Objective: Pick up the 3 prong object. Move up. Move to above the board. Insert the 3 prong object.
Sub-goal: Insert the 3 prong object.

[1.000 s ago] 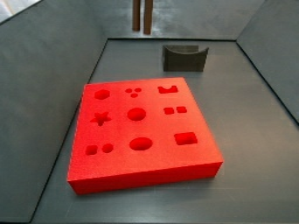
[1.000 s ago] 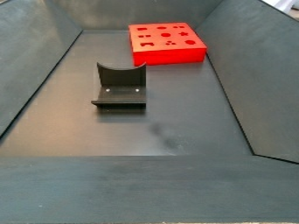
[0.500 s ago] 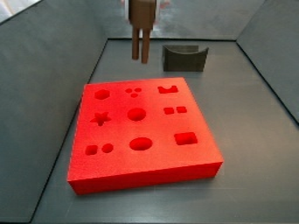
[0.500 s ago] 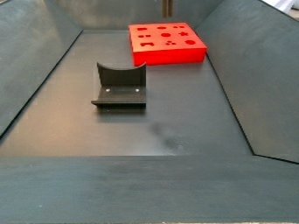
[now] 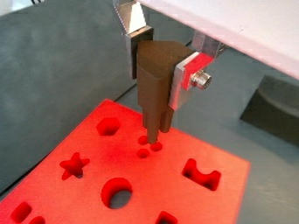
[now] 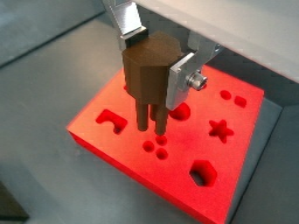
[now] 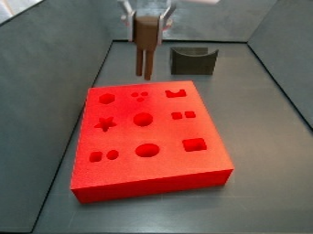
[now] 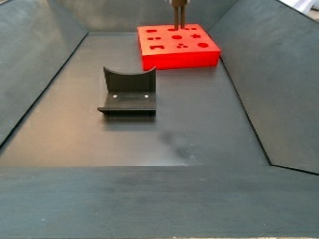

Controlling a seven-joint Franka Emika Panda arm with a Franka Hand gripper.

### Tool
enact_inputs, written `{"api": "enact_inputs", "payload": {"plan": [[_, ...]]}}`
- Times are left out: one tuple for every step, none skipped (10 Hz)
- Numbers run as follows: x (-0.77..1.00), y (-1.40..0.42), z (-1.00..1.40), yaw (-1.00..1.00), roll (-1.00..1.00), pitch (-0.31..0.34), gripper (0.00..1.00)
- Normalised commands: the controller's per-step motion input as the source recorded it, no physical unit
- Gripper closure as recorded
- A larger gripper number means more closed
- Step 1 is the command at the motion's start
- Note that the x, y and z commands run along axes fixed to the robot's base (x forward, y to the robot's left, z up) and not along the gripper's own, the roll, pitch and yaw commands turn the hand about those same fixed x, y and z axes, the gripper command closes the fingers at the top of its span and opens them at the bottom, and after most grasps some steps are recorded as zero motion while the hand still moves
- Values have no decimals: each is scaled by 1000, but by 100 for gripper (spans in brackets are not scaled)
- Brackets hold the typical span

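The 3 prong object (image 5: 158,83) is a brown wooden piece with thin prongs pointing down, also seen in a wrist view (image 6: 149,87) and in both side views (image 7: 145,46) (image 8: 180,13). My gripper (image 5: 160,63) is shut on its upper body and holds it upright above the board (image 7: 153,137). The board is a large flat red block with shaped cut-outs, also seen in views (image 5: 163,179) (image 6: 117,144) (image 8: 180,47). The prong tips hang just above the three small holes (image 6: 155,149), apart from them.
A dark grey fixture with a curved notch (image 7: 193,60) stands on the floor behind the board, and shows nearer in a side view (image 8: 127,91). Grey sloping walls enclose the bin floor (image 8: 162,140).
The gripper with the brown piece has come down into view over the board's far end; about two seconds ago only the prong tips showed at the frame's upper edge.
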Motion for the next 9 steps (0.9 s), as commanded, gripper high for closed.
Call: {"api": "enact_inputs", "payload": {"plan": [[0,0,-51,0,0,0,100],[-31,0,-11,0,16,0,100],[-31,0,-40,0,13,0,100],[-14,0,-17,0,0,0,100],[-120,40,-94,0,23,0,100],[-171,66,-131,-26,34,0,100],[-214,77,-194,-80,49,0,100],[-206,69,-217,-114,54,0,100],[-109,23,-183,-100,34,0,100]]}}
